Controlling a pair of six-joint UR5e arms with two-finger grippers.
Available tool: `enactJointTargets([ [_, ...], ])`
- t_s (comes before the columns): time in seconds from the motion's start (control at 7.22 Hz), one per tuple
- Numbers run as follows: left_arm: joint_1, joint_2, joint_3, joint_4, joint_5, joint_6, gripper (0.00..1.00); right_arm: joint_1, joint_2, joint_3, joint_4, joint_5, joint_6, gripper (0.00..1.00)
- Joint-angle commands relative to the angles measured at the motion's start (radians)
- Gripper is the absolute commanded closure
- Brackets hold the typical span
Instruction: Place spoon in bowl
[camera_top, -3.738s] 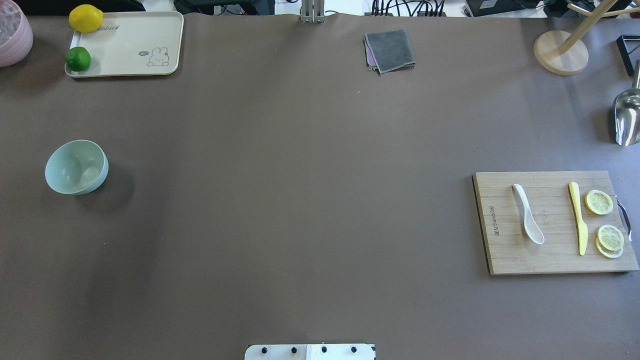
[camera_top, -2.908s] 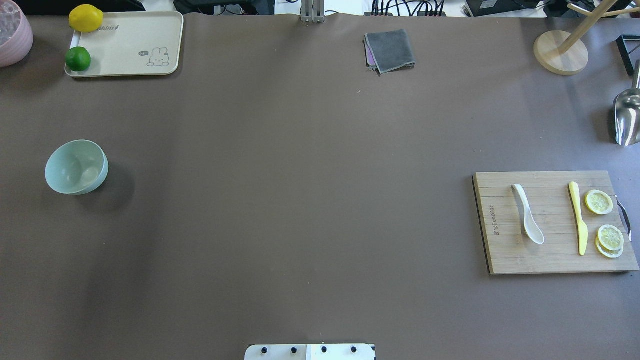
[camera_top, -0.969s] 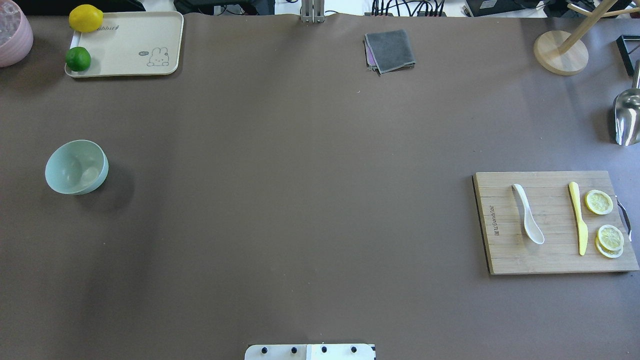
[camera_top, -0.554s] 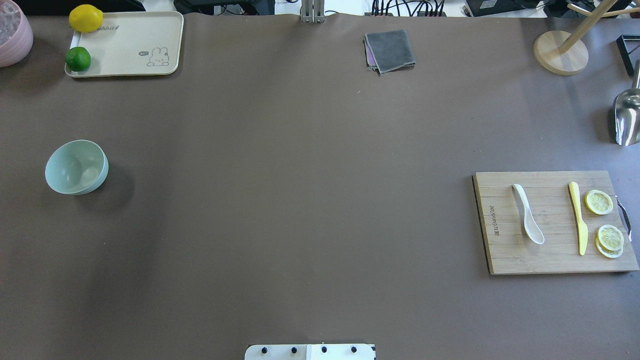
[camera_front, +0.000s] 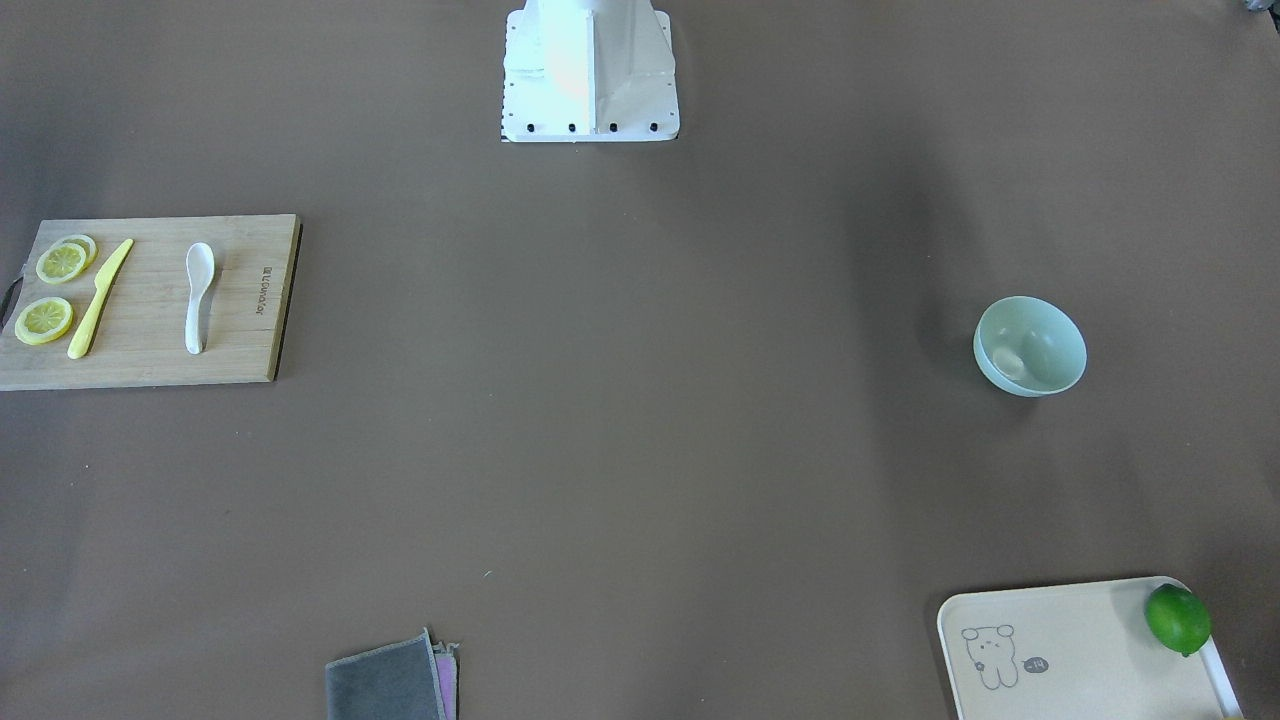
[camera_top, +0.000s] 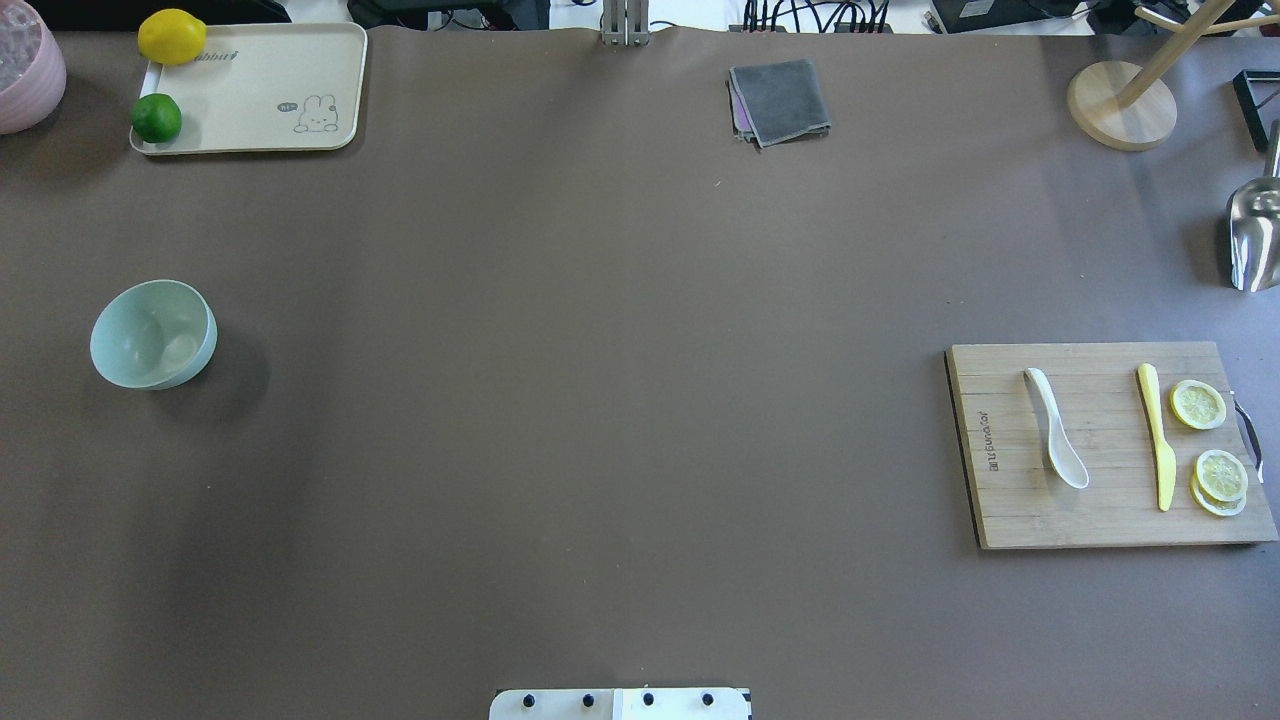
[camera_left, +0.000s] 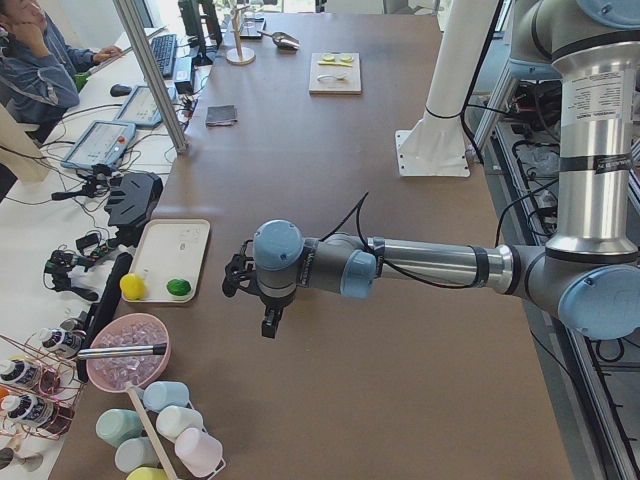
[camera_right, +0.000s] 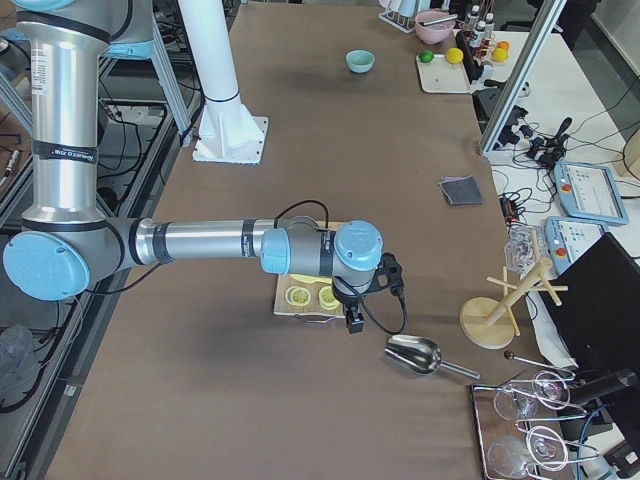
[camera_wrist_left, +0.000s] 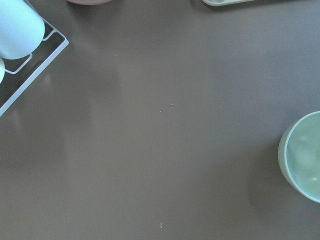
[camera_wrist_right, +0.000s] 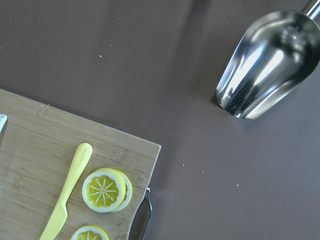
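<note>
Nothing on the table has shifted since the earlier overhead frames; spoon and bowl lie as before.

1. Visibility limits. Both grippers show in the side views only, small and dark, so jaw spread cannot be told for either. In the exterior right view the near arm's wrist covers most of the bamboo cutting board (camera_top: 1110, 520) and hides the spoon. The right wrist view cuts the glossy white soup spoon (camera_wrist_right: 2, 122) to a sliver at its 9 o'clock edge. The left wrist view cuts the round mint-green bowl (camera_wrist_left: 305, 157) at its 3 o'clock edge.

2. Arm pose. The left arm's forearm runs level above the table, with the left gripper (camera_left: 270, 322) pointing down. The right arm's forearm is likewise level, and the right gripper (camera_right: 353, 322) hangs down over the board's end, near the shiny metal scoop (camera_wrist_right: 262, 65).

3. Task items, overhead view. The spoon lies flat on the board at the table's 3 o'clock side, with its scoop toward 5 o'clock. A slim yellow plastic knife (camera_top: 1158, 435) lies at the spoon's 3 o'clock. The bowl stands upright at the table's 9 o'clock, well apart from the spoon.
</note>
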Motion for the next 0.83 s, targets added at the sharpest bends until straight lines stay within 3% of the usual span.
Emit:
enactJointTargets([
  [0.0,0.170,-0.051,0.006,-0.062,0.034,-0.243,0.02,-0.042,-0.002,-0.006,0.059,0.022,0.001,0.00],
  [0.42,0.310,-0.076,0.018,-0.158,0.148,-0.331,0.02,-0.074,0.004,0.000,0.094,0.025,0.050,0.00],
  [0.69,0.345,-0.110,0.061,-0.160,0.160,-0.334,0.03,-0.095,0.003,-0.006,0.126,0.025,0.131,0.00],
])
